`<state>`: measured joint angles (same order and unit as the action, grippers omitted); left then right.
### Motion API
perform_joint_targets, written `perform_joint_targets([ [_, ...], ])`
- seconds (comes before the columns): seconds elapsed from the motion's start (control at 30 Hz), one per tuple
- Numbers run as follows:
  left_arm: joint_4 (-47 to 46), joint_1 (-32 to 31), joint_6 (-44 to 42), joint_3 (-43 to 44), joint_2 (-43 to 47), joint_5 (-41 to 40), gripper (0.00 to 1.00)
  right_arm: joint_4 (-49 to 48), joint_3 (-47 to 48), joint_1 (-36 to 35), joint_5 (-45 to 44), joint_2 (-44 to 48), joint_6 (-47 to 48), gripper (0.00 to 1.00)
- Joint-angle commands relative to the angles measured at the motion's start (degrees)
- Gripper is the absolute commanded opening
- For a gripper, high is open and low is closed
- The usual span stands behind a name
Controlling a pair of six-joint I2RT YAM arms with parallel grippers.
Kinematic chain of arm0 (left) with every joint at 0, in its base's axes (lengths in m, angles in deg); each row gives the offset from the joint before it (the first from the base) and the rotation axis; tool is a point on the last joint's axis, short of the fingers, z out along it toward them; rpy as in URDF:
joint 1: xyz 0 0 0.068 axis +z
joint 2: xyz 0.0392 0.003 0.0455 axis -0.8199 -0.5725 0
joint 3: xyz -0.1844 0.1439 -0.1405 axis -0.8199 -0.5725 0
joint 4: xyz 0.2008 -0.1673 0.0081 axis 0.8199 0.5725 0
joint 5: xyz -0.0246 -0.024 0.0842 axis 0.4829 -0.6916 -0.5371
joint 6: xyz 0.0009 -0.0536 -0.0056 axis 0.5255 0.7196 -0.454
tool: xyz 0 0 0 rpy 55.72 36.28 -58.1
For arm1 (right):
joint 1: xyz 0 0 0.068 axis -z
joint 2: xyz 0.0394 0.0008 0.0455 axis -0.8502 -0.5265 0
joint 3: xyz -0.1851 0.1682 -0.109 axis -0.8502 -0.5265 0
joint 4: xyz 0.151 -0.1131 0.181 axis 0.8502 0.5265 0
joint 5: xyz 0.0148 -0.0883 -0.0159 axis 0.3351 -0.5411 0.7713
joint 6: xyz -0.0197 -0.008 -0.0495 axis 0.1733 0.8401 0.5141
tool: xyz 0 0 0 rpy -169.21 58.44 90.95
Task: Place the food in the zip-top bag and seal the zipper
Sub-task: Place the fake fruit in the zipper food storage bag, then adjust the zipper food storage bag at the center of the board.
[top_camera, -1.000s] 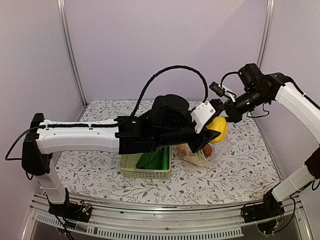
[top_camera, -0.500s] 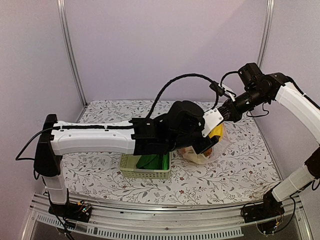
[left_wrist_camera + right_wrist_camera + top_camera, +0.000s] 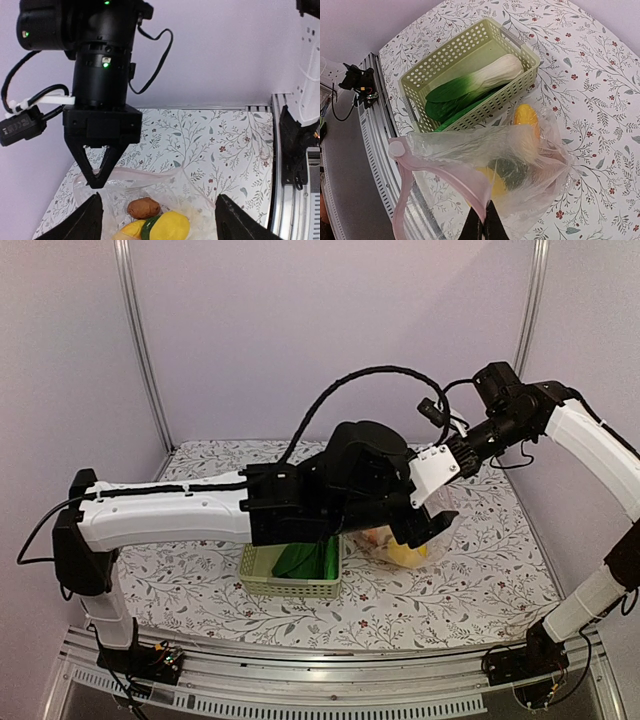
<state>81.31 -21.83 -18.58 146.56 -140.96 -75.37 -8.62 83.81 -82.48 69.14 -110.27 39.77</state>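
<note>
The zip-top bag [image 3: 415, 545] hangs open on the table, right of the basket. In the left wrist view the bag [image 3: 200, 197] holds a yellow lemon [image 3: 167, 225], a second yellow piece and the brown piece [image 3: 143, 207]. My left gripper [image 3: 159, 200] is open and empty just above the bag's mouth [image 3: 425, 525]. My right gripper [image 3: 482, 222] is shut on the pinkish zipper strip [image 3: 445, 167] and holds the mouth up [image 3: 458, 450]. The bok choy [image 3: 480, 77] and the cucumber [image 3: 465, 112] lie in the basket.
The pale green lattice basket [image 3: 520, 50] stands on the floral table left of the bag, also in the top view [image 3: 290, 585]. The left arm spans the table above it. A metal rail [image 3: 280, 165] runs along the table's near edge.
My left gripper carried a yellow lemon over the bag and let it go. The lemon now lies inside the bag and the left gripper is open. The right gripper kept hold of the bag's edge.
</note>
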Motion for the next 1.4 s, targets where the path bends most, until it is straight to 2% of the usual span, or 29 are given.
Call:
perform_joint_targets([
  [0.0,8.8,-1.5,-1.6,0.6,1.7,9.6,0.74,0.0,1.1,0.3,-1.2,0.3,-0.6,0.0],
  [0.13,21.7,-1.5,-1.8,6.4,-2.9,10.5,0.68,-0.1,0.0,0.3,-1.7,1.5,-0.3,0.0],
  [0.27,28.9,-1.6,-1.5,12.1,-8.1,10.8,0.66,-0.4,-1.1,0.3,-1.4,2.1,-0.3,0.0],
  [0.4,31.3,-1.6,-2.7,14.9,-12.3,7.3,0.63,-0.9,-2.2,0.3,-1.4,2.8,-0.3,0.0],
  [0.57,32.1,-2.0,-8.2,17.1,-16.1,0.5,0.52,-0.8,-3.0,0.3,-0.9,3.3,0.0,0.0],
  [0.63,32.8,-2.5,-10.4,18.2,-17.4,-1.7,0.4,-0.9,-3.3,0.3,-0.8,3.4,-0.1,0.0],
  [0.77,31.1,-3.2,-13.4,20.5,-17.7,-7.2,0.01,-0.6,-3.1,0.3,-1.5,3.4,0.0,0.0],
  [0.9,24.6,-3.2,-18.0,18.5,-14.4,-15.1,0.0,0.0,-2.1,0.3,-2.5,3.7,-0.1,0.0],
  [0.93,22.5,-3.1,-19.5,17.4,-13.5,-16.9,0.0,0.4,-1.6,0.3,-2.4,3.7,-0.1,0.03],
  [1.03,18.6,-2.1,-19.8,14.1,-11.8,-17.7,0.0,1.6,-1.4,0.3,-1.6,3.9,0.2,0.27],
  [1.13,18.3,-1.9,-19.1,13.0,-12.2,-19.0,0.0,1.5,-2.6,0.3,-2.2,3.8,0.1,0.36],
  [1.3,18.5,-2.1,-18.5,12.9,-12.1,-20.2,0.0,2.2,-2.1,0.3,-2.9,3.7,0.0,0.37],
  [1.37,17.8,-2.0,-19.6,13.1,-11.7,-21.1,0.0,2.8,-1.4,0.3,-3.1,4.0,0.2,0.3],
])
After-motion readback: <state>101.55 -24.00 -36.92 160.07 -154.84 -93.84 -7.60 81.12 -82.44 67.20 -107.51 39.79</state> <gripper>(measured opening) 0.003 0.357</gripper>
